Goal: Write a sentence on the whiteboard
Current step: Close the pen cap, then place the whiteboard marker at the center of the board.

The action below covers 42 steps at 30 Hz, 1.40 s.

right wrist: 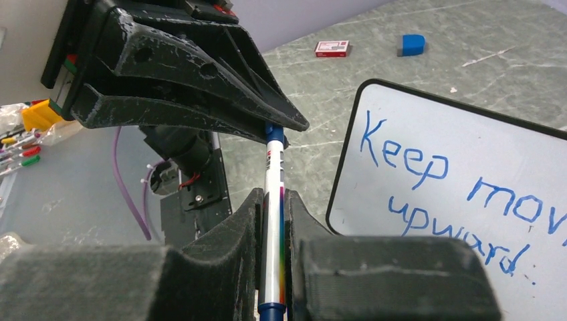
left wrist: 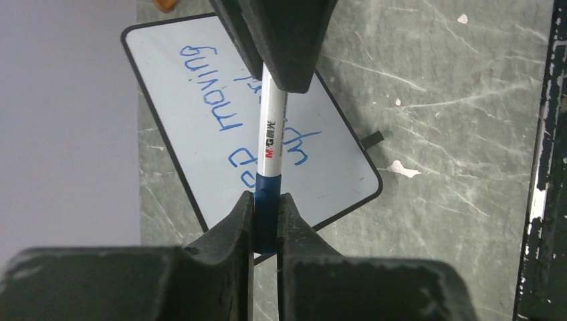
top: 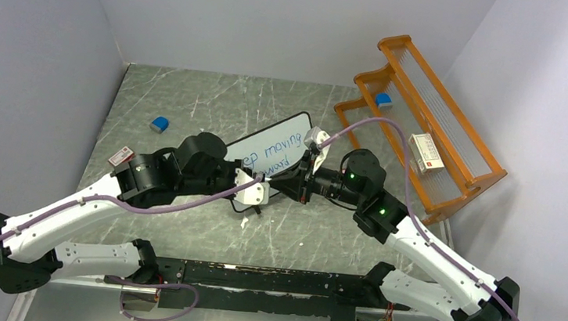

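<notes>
Marker [left wrist: 273, 127] near whiteboard [left wrist: 174, 73], left tool [left wrist: 266, 200] clamped on its blue cap [left wrist: 267, 184], right tool [right wrist: 273, 197] clamped on its barrel

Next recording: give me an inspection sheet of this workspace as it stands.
Surface: grey marbled tabletop, pale scuffs.
Job's things: small black-framed whiteboard on the tabletop, blue handwritten sentence "Keep moving upward" on it; white-barrelled blue-ended marker held between both grippers.
Clutter: small blue block and red-and-white box left of the board; orange rack at right holding a white box and another blue block.
Grippers: left gripper shut on the marker's blue end; right gripper shut on its barrel.
Cables: purple cables along both arms, looping free near the wrists.
Surroundings: plain pale walls on three sides.
</notes>
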{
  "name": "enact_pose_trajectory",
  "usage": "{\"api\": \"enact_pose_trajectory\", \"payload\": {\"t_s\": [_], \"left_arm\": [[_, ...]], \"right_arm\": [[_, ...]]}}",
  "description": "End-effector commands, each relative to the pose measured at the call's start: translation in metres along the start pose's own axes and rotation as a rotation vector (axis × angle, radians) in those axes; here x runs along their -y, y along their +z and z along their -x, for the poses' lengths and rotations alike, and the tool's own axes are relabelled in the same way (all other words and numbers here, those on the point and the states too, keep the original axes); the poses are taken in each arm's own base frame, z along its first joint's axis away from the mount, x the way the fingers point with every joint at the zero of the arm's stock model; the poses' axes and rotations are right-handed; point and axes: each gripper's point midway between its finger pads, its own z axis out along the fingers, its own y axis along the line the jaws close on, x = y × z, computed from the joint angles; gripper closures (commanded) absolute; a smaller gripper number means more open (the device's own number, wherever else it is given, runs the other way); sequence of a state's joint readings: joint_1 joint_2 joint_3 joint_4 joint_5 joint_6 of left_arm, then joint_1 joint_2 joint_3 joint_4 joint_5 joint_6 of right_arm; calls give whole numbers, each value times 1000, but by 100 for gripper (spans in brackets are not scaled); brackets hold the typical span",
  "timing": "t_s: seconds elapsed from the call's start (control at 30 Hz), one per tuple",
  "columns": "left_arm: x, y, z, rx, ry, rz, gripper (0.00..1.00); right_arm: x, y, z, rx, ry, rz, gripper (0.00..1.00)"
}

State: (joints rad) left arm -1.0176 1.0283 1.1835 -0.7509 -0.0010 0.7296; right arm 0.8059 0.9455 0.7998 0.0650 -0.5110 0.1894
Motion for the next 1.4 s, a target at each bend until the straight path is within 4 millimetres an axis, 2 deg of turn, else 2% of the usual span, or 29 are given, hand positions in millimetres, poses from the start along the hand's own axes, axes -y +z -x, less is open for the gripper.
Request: {"api": "enact_pose_trajectory", "payload": {"t_s": [0.0, 0.17, 0.37, 0.43, 0.5, 0.73, 0.93, 1.03, 1.13, 1.37], "left_arm": [[-2, -1, 17, 46, 2, -27, 93], [7, 7, 36, 119, -11, -92, 95], [5, 9, 50, 160, 12, -30, 95], [-1, 8, 44, 135, 7, 15, 95], [-9, 6, 31, 88, -20, 84, 89], [-39, -16, -11, -43, -170, 374, 60], [-50, -43, -44, -79, -370, 604, 30], [-55, -57, -53, -43, -513, 713, 17], [-53, -62, -59, 11, -678, 775, 13], [-37, -47, -72, 16, -869, 795, 11]], "right_arm": [[-7, 1, 9, 21, -32, 44, 100], [-2, 12, 6, -29, 9, 41, 100], [7, 23, -16, -124, 92, 24, 100], [13, 20, -22, -136, 98, -16, 100], [20, 15, -28, -153, 90, -61, 100], [37, -2, -75, -243, 139, -161, 100], [42, -8, -122, -267, 232, -197, 100], [41, -7, -149, -287, 273, -196, 100], [41, -7, -175, -306, 313, -212, 100], [52, -11, -227, -381, 395, -312, 100]]}}
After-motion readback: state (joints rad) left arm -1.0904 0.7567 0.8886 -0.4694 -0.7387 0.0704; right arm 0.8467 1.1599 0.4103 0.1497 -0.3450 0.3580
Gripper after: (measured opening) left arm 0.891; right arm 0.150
